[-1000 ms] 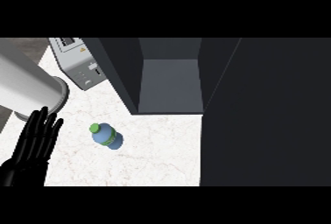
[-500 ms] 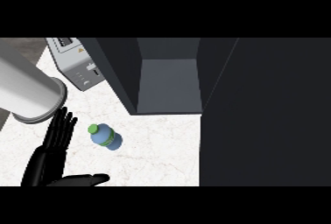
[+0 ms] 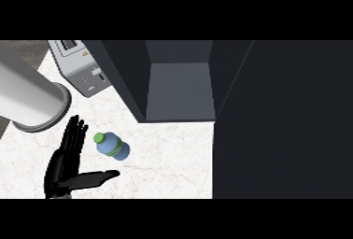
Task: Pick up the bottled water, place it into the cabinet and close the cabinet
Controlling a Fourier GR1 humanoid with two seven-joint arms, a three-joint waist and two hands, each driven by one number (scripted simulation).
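Open cabinet, bottle standing loose on the worktop

The dark cabinet [image 3: 179, 84] stands open over the white marbled worktop [image 3: 172, 158], a grey appliance [image 3: 82, 65] to its left, its markings too small to read. The left hand [image 3: 66, 161] is spread wide, fingers straight, thumb out, just beside the bottled water [image 3: 111, 146]. The bottle stands upright, green cap up; its label is unreadable.

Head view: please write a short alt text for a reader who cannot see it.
A black left hand, fingers straight and thumb spread, is just left of a water bottle on a white marble counter. Behind stands an open dark cabinet, with a grey appliance at upper left.
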